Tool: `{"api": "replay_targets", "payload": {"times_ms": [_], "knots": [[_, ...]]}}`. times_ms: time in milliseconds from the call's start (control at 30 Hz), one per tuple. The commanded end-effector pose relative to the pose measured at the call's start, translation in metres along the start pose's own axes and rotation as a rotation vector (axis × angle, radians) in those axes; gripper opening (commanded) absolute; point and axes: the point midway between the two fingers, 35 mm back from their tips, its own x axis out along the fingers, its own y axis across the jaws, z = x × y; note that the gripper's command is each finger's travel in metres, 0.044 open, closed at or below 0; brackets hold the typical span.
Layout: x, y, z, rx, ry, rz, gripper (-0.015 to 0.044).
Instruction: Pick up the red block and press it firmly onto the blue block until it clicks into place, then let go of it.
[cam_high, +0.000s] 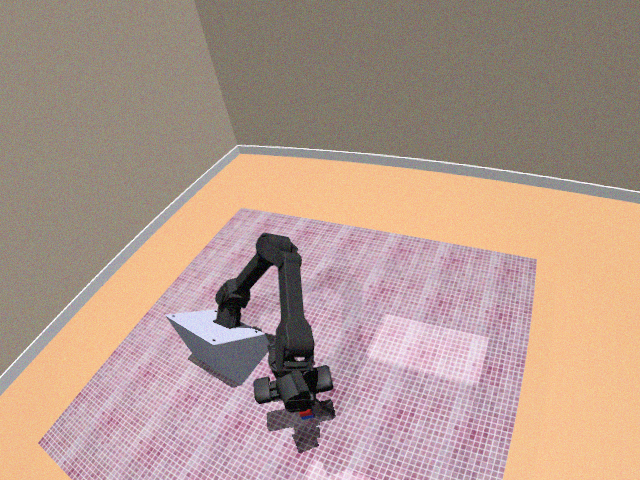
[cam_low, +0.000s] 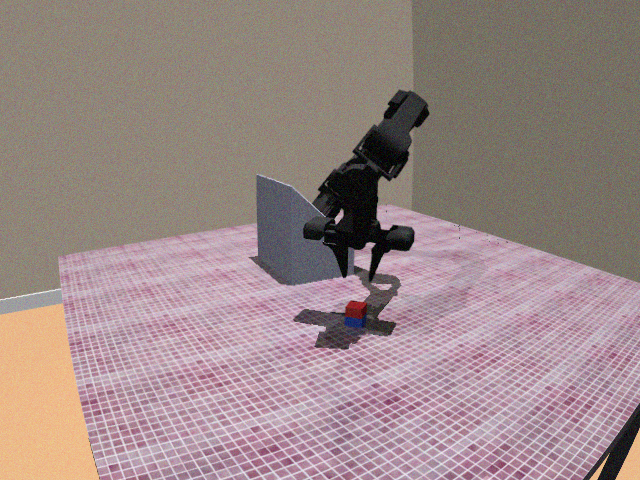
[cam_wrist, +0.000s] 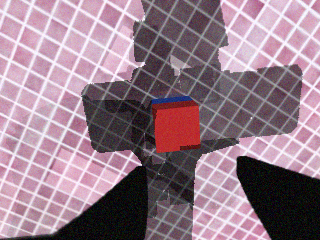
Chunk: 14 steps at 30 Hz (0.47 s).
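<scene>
1. Two blocks stand stacked in front of you: the red block (cam_high: 305, 412) (cam_low: 355, 308) (cam_wrist: 177, 128) sits directly on top of the blue block (cam_high: 307, 416) (cam_low: 355, 321) (cam_wrist: 171, 100), touching it, upright and closely lined up.
2. You can see no gap between the red block and the blue block in the exterior view, though you cannot tell by eye whether they have clicked together.
3. Your pincer (cam_high: 297, 395) (cam_low: 357, 279) (cam_wrist: 191, 169) is spread, with nothing pinched between its two fingers. It hangs above the blue block, pointing down, and its tips are clear of the red block.
4. Your black arm (cam_high: 293, 294) (cam_low: 385, 147) bends over from a grey wedge-shaped stand (cam_high: 227, 356) (cam_low: 273, 232), which you find well apart from the blue block, to its left and farther up in the top view.
5. The blue block rests on the surface (cam_high: 413, 289) (cam_low: 258, 403) (cam_wrist: 30, 50), which shows you a pink and white grid pattern all around it.
6. A dark shadow (cam_high: 306, 436) (cam_low: 333, 338) (cam_wrist: 265, 100) spreads across the surface around the blue block, reaching out on several sides.
7. Looking at the top view, you have a pale bright patch (cam_high: 429, 348) well apart from the blue block, to its right and farther up.
</scene>
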Motion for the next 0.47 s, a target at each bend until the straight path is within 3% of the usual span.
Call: {"api": "replay_targets", "payload": {"times_ms": [0, 433], "knots": [[-0.0375, -0.0016, -0.0001, -0.003, -0.023, 0.007, 0.022], [-0.0377, 0.0001, 0.0042, -0.004, -0.023, 0.007, 0.022]]}}
